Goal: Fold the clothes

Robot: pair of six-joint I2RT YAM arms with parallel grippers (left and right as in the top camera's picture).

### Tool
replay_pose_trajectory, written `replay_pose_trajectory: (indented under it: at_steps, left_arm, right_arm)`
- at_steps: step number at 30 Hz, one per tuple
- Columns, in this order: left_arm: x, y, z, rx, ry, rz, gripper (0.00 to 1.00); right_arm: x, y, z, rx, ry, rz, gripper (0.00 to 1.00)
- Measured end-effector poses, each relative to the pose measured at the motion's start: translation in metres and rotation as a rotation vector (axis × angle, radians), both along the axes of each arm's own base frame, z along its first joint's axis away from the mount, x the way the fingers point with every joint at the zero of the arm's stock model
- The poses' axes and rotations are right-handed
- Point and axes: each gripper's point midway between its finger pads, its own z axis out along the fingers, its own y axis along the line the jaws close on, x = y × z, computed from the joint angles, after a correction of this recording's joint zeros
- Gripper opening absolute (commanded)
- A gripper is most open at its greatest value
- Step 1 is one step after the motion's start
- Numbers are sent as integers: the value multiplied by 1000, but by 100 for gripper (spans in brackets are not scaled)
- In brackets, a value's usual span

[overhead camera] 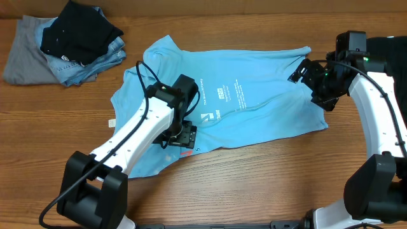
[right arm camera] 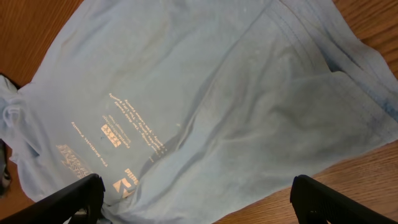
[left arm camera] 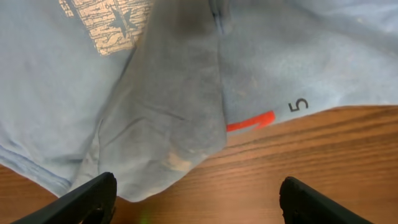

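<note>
The light blue T-shirt (overhead camera: 254, 111) lies spread on the counter (overhead camera: 254, 184), small white print up. The left hand (left arm camera: 199, 208) hovers over its near edge, fingers apart and empty. The right hand (right arm camera: 199, 205) hovers above its right end, likewise apart.

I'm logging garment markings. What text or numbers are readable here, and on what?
"5": on the T-shirt, by its hem, beside a red mark.
Small print mid-shirt: too small to read.
Star print, left wrist view: lettering too blurred to read.
</note>
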Motion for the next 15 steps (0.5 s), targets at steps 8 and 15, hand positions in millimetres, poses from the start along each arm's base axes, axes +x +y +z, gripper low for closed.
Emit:
replay_pose_trajectory:
  at_steps: [8, 15]
  left_arm:
    - [-3, -2, -13, 59, -37, 36, 86]
    - [-5, 7, -32, 111, 4, 65, 83]
  right_arm:
    - [-1, 0, 0, 0, 3, 0, 100]
    - [-6, -2, -3, -16, 27, -3, 100]
